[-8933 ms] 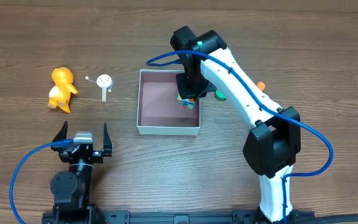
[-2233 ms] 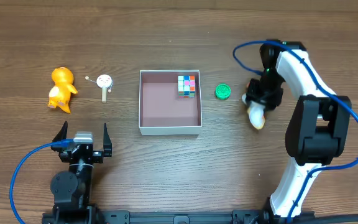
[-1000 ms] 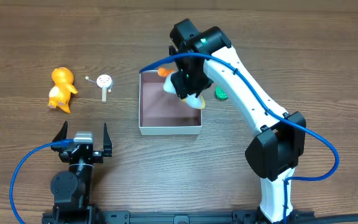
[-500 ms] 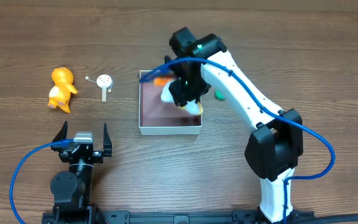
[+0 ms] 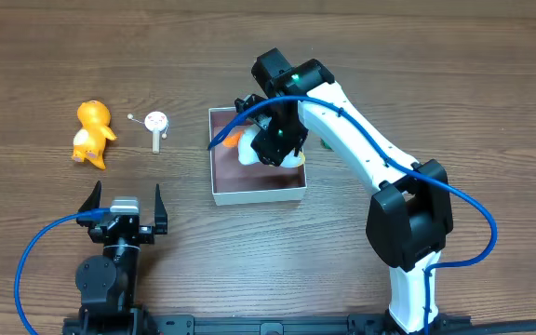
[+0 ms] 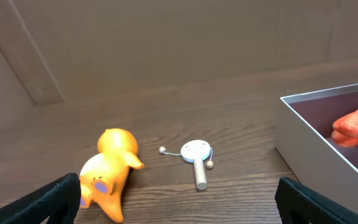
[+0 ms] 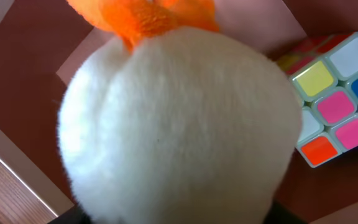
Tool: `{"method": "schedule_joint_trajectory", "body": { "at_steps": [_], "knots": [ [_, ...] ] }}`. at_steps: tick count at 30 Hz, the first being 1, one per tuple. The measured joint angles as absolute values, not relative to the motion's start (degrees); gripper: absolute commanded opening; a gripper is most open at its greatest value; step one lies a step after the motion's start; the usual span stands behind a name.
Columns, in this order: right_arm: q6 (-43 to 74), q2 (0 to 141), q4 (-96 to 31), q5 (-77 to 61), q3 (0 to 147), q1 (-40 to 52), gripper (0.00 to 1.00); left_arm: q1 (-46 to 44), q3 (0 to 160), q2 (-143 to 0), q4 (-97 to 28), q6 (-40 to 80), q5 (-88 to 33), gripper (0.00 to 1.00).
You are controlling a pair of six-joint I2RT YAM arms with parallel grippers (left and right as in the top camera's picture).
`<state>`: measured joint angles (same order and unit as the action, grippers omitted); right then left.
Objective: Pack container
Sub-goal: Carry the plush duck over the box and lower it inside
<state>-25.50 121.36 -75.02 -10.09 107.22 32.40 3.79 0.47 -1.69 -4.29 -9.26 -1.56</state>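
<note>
The container (image 5: 259, 196), a shallow white-walled box with a reddish-brown inside, sits mid-table. My right gripper (image 5: 270, 147) hangs low over it, shut on a white plush toy (image 5: 247, 151) with an orange tip. In the right wrist view the plush toy (image 7: 179, 118) fills the space between the jaws, above the container floor (image 7: 30, 74). A colour cube (image 7: 337, 99) lies inside beside it. My left gripper (image 5: 124, 207) rests open near the front left, holding nothing. The container wall (image 6: 303, 143) and the plush toy's orange tip (image 6: 356, 121) show at the right of the left wrist view.
An orange duck toy (image 5: 91, 132) lies at the far left, with a small white rattle drum (image 5: 156, 124) just right of it. Both appear ahead of my left gripper (image 6: 179, 199): the duck (image 6: 107, 174) and the drum (image 6: 196, 155). A green object (image 5: 327, 142) peeks from behind the right arm.
The right gripper has lowered the plush toy further into the container and shifted slightly left. The container has nudged a little toward the front right. The left arm is still.
</note>
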Motion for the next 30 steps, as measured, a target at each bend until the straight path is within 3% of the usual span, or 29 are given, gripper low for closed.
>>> {"method": "schedule_joint_trajectory", "body": {
  "at_steps": [6, 12, 13, 14, 17, 23, 24, 26, 29, 30],
  "knots": [
    [-27.70, 121.36, -76.93, -12.88, 107.22, 32.38, 0.59, 3.79, 0.47, -1.69, -4.29, -9.26, -1.56, 1.00],
    [-28.47, 121.36, -76.99, -13.47, 107.22, 32.40, 0.74, 3.79, 0.47, -1.69, -4.29, -9.26, -1.56, 1.00],
    [-28.58, 121.36, -76.90, -13.37, 107.22, 32.40, 0.92, 3.79, 0.47, -1.69, -4.29, -9.23, -1.54, 1.00],
    [-28.49, 121.36, -76.82, -13.13, 107.22, 32.40, 1.00, 3.79, 0.47, -1.69, -4.29, -9.23, -1.56, 1.00],
    [-25.58, 121.36, -75.83, -10.61, 107.48, 32.40, 1.00, 3.79, 0.47, -1.69, -4.29, -9.26, -1.56, 1.00],
    [-8.71, 121.36, -68.53, 0.25, 114.06, 32.23, 1.00, 3.79, 0.47, -1.69, -4.29, -9.26, -1.56, 1.00],
    [-5.98, 121.36, -68.27, 1.48, 114.56, 32.16, 0.98, 3.79, 0.47, -1.69, -4.29, -9.26, -1.56, 1.00],
    [-2.22, 121.36, -68.29, 2.15, 114.76, 31.88, 0.79, 3.79, 0.47, -1.69, -4.29, -9.26, -1.56, 1.00],
    [0.43, 121.36, -69.32, 1.02, 114.76, 31.81, 0.35, 3.79, 0.47, -1.69, -4.29, -9.26, -1.54, 1.00],
    [0.93, 121.36, -69.65, 0.10, 114.76, 31.81, 0.12, 3.79, 0.47, -1.69, -4.29, -9.26, -1.56, 1.00]
  ]
}}
